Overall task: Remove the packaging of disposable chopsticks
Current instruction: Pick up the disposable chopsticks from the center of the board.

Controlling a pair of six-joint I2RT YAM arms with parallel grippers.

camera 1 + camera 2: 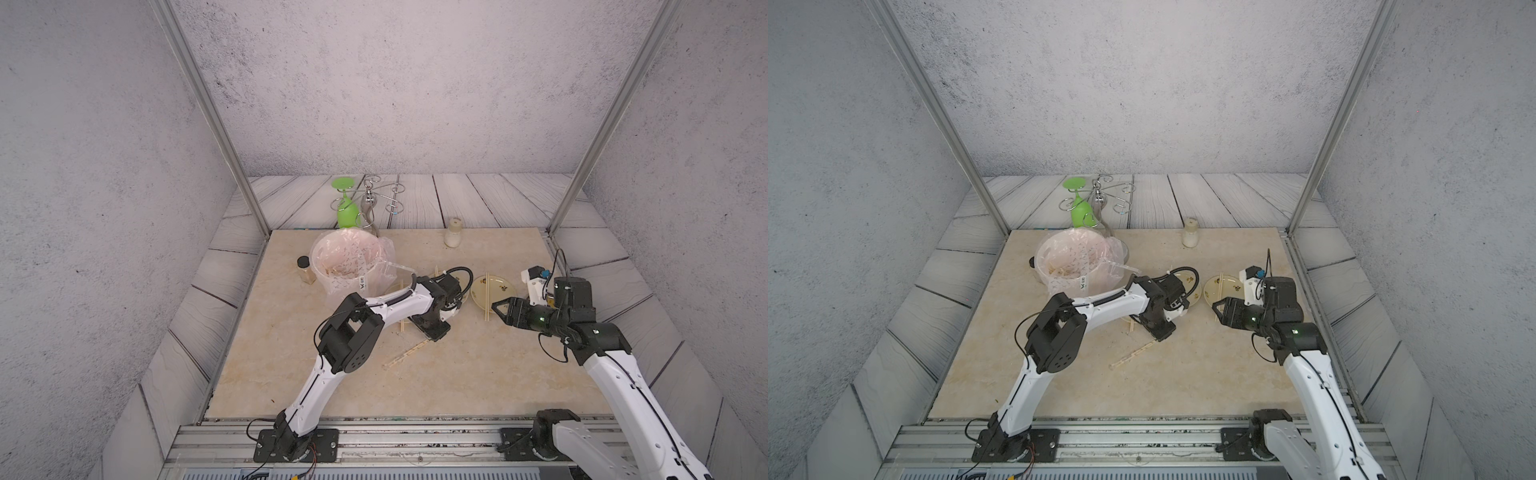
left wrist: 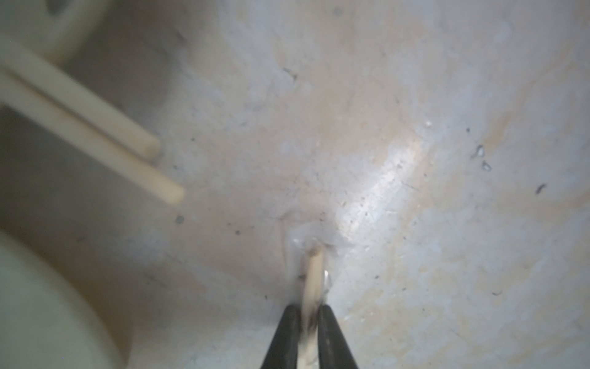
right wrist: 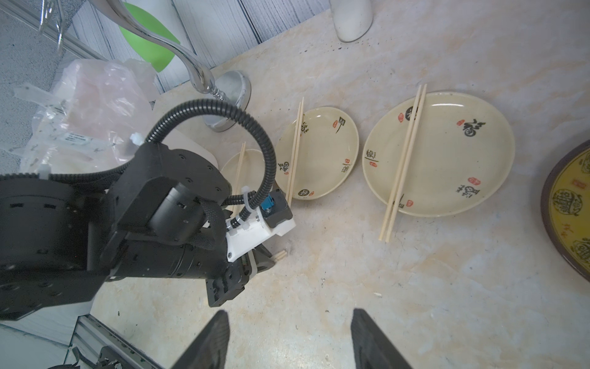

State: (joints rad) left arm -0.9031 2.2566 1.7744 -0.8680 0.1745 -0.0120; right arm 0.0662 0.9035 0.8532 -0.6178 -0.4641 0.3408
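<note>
Pinching low on table, near centre: left gripper jaws narrow, clamped over packaging with disposable chopsticks inside.
Handling, judged: film thin, light, slippery; sticks stiff, light, likely to slide within.
Best hold: film past stick tips.
Right gripper wide, empty.
Nearby: plates bearing bare pairs, bin liner bag.
Left arm crowds approach.

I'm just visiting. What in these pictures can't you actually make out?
- Left gripper: its own wrist hides the fingertips in both top views.
- Print on the wrapped pair: too small in top views, blurred in left wrist view.
- Lined bin: contents too small and jumbled in top views.
- Plate nearest it: partly covered by the left arm in right wrist view.
- Dark-rimmed dish: cut off by that view's edge.
</note>
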